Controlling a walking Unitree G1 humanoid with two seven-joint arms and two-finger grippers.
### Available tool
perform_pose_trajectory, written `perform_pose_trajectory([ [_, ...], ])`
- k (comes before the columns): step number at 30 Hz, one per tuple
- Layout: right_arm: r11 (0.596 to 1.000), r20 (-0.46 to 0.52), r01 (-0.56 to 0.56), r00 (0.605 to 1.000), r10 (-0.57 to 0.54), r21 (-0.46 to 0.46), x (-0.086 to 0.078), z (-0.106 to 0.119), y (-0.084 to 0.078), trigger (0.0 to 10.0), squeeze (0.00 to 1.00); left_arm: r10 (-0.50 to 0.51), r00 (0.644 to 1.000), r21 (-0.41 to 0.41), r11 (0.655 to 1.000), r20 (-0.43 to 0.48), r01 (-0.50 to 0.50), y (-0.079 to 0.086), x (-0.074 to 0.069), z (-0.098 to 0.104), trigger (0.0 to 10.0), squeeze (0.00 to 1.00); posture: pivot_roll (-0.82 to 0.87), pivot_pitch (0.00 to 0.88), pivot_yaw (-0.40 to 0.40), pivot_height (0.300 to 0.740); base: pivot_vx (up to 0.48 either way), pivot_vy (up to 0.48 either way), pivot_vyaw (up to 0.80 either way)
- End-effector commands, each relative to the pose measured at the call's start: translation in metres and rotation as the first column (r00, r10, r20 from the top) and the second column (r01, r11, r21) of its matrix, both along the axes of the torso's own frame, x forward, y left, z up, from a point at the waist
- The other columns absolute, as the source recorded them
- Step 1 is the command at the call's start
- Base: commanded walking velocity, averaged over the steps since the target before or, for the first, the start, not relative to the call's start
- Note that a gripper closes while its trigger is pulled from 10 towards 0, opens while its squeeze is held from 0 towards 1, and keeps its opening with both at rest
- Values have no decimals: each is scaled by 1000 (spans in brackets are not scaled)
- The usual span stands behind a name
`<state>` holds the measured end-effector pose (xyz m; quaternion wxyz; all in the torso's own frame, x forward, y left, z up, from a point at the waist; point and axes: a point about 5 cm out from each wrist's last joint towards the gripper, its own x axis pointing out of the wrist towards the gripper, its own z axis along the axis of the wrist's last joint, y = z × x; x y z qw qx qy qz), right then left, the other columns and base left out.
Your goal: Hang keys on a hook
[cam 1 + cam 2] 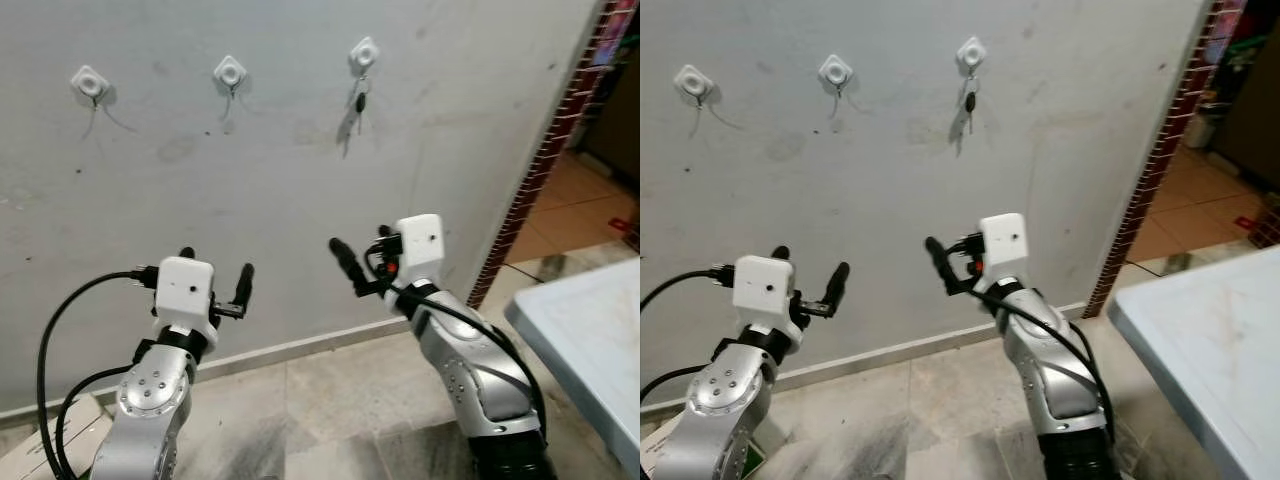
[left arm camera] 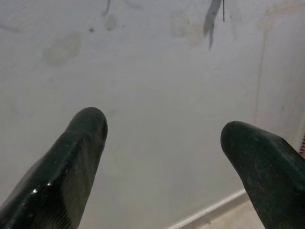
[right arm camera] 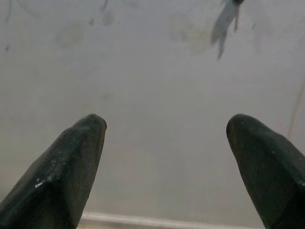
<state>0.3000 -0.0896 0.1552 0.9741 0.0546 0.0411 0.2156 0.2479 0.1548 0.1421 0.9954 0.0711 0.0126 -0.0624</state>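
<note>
Three white hooks are fixed in a row high on the grey wall: left hook [image 1: 89,82], middle hook [image 1: 230,71], right hook [image 1: 364,53]. A small bunch of keys [image 1: 360,100] with a dark head hangs from the right hook and casts a shadow beside it. My left gripper [image 1: 215,270] is raised below the middle hook, open and empty. My right gripper [image 1: 362,250] is held up well below the keys, also open and empty. In both wrist views the two black fingers [image 2: 71,162] [image 3: 66,167] stand wide apart, facing bare wall, with the keys [image 3: 237,12] at the frame's edge.
A pale table [image 1: 590,340] juts in at the right, close to my right arm. A red tiled wall edge [image 1: 550,150] borders a doorway to another room. A cardboard box [image 1: 40,440] sits by my left side on the tiled floor [image 1: 330,400].
</note>
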Motion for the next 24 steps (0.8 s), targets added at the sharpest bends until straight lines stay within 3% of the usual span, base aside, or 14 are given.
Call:
perform_pose_trajectory([
  [1,1000,7,-4,1000,4,2,1,3,5,10000,0,10,1000,14,1000,0,-10,5,0,1,10000,0,57,0,28,740,-274,0,0],
  [12,1000,33,4,999,-3,-20,4,6,5,10000,0,6,1000,15,1000,4,-6,4,2,1,10000,0,54,0,28,740,-274,0,0],
  [14,997,45,31,999,-28,-73,6,5,4,10000,0,5,1000,15,1000,4,-5,4,2,1,10000,0,55,0,28,740,-274,0,0],
  [17,1000,36,28,999,-27,-10,7,5,4,10000,0,4,1000,15,1000,4,-4,3,2,1,10000,0,55,0,28,740,-269,0,0],
  [20,996,50,70,996,-67,-56,9,4,0,10000,0,4,1000,15,1000,5,-4,3,2,0,10000,0,53,0,28,740,-266,0,0],
  [24,996,36,76,997,-74,-49,10,3,-2,10000,0,3,1000,13,1000,6,-3,2,3,0,10000,0,51,0,28,740,-251,0,0],
])
